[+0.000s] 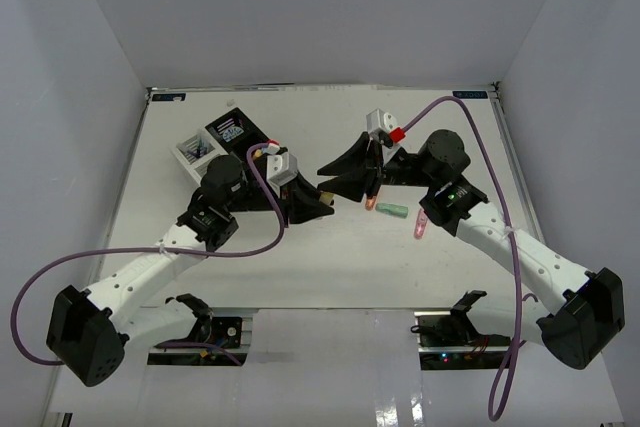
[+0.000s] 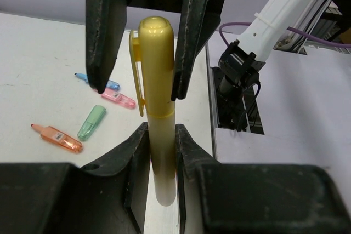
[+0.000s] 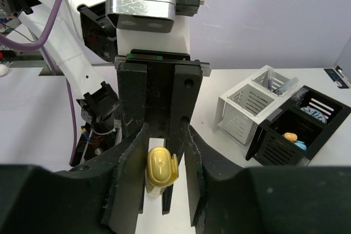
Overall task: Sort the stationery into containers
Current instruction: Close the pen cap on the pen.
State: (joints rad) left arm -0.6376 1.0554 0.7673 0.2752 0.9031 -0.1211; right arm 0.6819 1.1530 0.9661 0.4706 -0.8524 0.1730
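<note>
- The highlighter (image 2: 156, 108) is likely light and stiff, a hard plastic barrel that will not bend under a pinch.
- Its glossy round shell looks slippery, so it could twist or slide endwise in a loose grip.
- The best hold is judged to be across the cap, on the sides away from the clip; a pad landing on the clip could rock.
- It is short and chubby, yellow-gold, with a domed cap, a flat clip down one side and a paler barrel.
- The left gripper (image 2: 163, 130) is clamped on the barrel.
- The right gripper (image 3: 165, 130) stands narrow about the cap, one finger against it, the other with a gap at the clip, so it is not pinching yet.
- The highlighter hangs above mid-table between both grippers; the containers (image 3: 241, 110) stand at the far left.
</note>
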